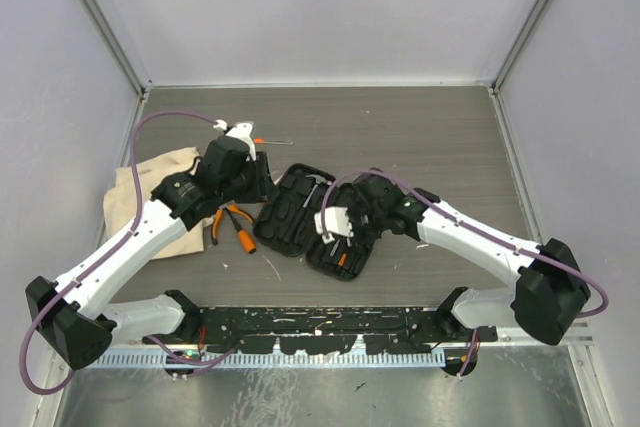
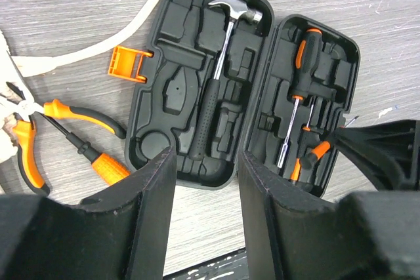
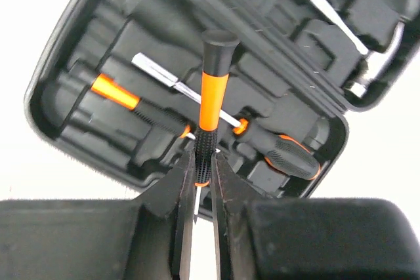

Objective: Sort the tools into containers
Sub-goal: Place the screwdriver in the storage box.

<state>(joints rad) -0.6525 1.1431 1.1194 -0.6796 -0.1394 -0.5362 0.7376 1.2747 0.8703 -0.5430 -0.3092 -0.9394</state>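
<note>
Left of the case (image 1: 290, 209), a beige bag (image 1: 140, 197) lies flat, partly hidden under the left arm. The left gripper (image 2: 207, 204) hovers at the case's left half, fingers parted with nothing between them, probably poised to pick the next tool. Behind the case lies a thin tool (image 1: 275, 141), too small to identify. Just left of the case, pliers (image 2: 36, 119) and a screwdriver (image 2: 98, 162) lie crossed on the table, not yet sorted; the pliers' head runs off the picture's edge. The case lies open, and its left half holds a hammer (image 2: 222, 63) seated in a moulded slot. Over the case's right half, the right gripper (image 3: 202, 181) is clamped on a slim driver (image 3: 211, 90), handle pointing away, likely to press it into a slot beside a seated screwdriver (image 2: 298, 73). Its shaft sticks out past the fingers.
</note>
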